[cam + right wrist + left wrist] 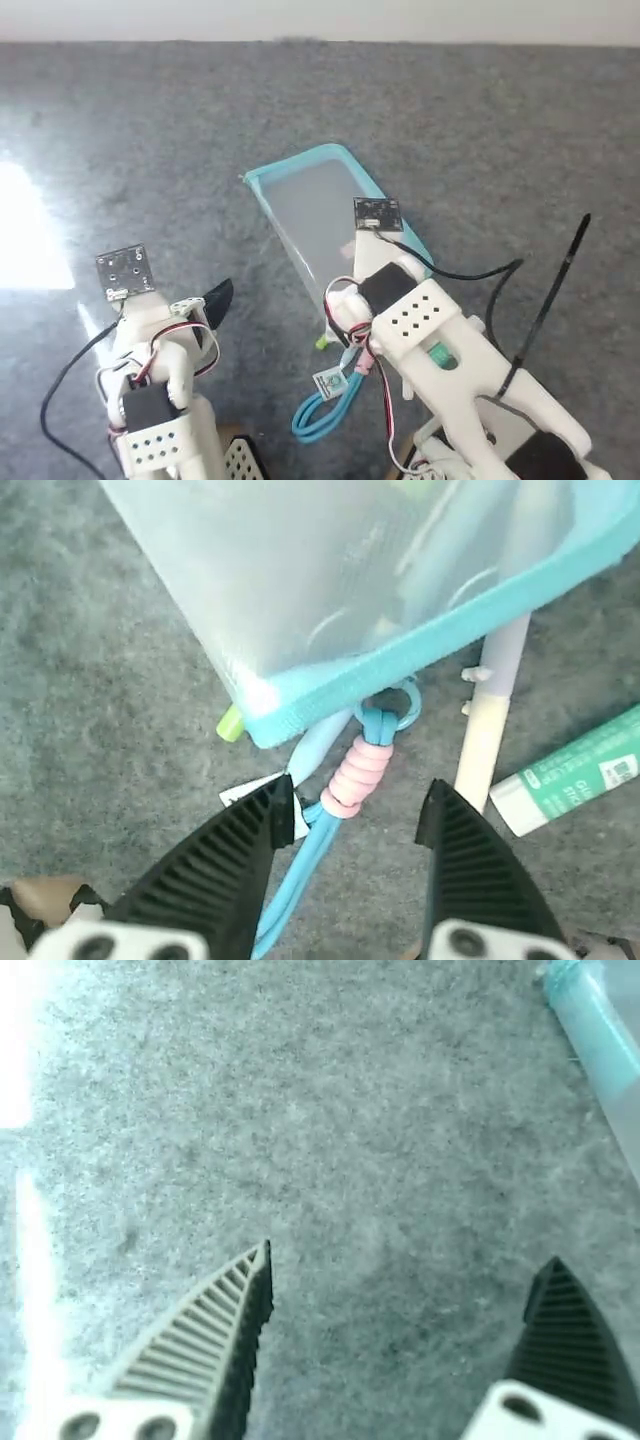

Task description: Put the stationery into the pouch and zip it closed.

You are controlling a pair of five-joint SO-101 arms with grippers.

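Pouch [315,215] lay centre of the worktop [120,120], seemingly part-filled; glue stick [575,770] and pen [490,730] lay outside its six o'clock end, zipping not yet done. Right gripper [357,785] hung there, fingers part open; left gripper [408,1255] wide, eight o'clock.

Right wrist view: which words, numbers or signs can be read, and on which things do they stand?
Green-and-white glue stick: white lettering along its side, too blurred to read.
Small white paper tag beside the blue cord: no readable print.
Translucent pouch with turquoise edging: no text seen.
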